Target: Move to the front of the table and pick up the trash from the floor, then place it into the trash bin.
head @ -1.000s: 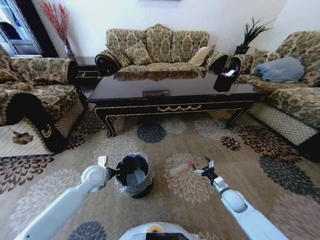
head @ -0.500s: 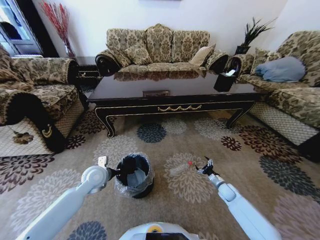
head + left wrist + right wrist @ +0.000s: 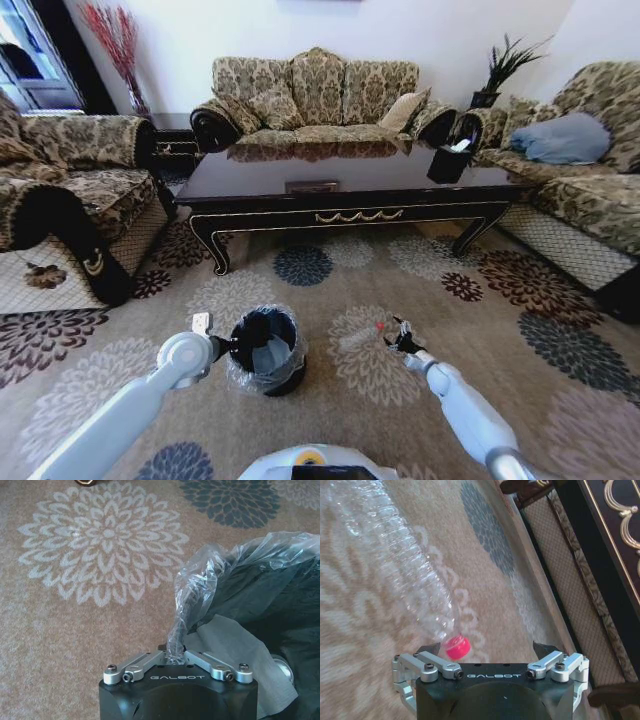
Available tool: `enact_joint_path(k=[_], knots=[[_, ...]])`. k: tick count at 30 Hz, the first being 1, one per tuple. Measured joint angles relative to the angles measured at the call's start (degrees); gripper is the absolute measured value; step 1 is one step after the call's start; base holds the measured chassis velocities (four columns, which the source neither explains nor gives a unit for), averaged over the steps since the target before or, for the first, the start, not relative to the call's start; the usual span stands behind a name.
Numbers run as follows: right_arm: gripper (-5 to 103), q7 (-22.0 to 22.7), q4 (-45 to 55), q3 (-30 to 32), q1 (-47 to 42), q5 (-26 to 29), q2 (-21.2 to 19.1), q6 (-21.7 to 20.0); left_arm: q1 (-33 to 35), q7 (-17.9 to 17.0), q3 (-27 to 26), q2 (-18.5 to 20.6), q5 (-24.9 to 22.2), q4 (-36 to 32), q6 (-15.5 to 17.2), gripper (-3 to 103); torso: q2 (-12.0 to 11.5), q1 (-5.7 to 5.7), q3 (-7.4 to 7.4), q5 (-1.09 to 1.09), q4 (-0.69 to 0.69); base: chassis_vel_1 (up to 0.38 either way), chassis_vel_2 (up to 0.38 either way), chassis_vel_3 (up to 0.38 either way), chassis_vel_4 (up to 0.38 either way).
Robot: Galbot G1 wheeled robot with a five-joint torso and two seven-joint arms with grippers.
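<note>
Here the robot stands in front of the table and the step in hand is the pick-up of the bottle. Nearest, on the left, the left gripper is pinched closed on a twisted fold of the clear plastic bag that lines the black trash bin, holding its mouth; a crumpled white paper already lies inside. To the right of the bin, the right gripper hangs low with its fingers spread wide, the red cap of the clear plastic bottle lying between them on the flowered carpet. The bottle is not gripped yet. Next, I judge, the fingers must settle around the neck and close before any lift towards the bin. Beyond stands the dark coffee table.
</note>
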Motion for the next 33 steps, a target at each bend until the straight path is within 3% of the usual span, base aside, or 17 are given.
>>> enact_joint_path(k=[9,19,33], knots=[[100,2.0,-5.3,1.3,5.1,-10.1,1.7,2.1,0.0,-0.2,-0.4,0.0,-0.3,-0.1,0.0,0,0.0,0.00,-0.01,0.01,-0.01,0.000,0.000,0.000,0.000],[100,1.8,-6.9,1.4,5.4,-12.6,0.8,1.9,-0.3,-0.6,-0.1,-0.2,-0.6,-0.4,0.0,0,0.0,0.00,0.00,0.01,-0.02,0.000,0.000,0.000,0.000],[100,2.9,-10.5,0.8,8.8,-20.8,1.7,3.0,0.7,-0.7,-1.4,0.2,-1.0,-1.2,0.0,0,0.0,0.00,0.00,0.01,0.00,0.000,0.000,0.000,0.000]])
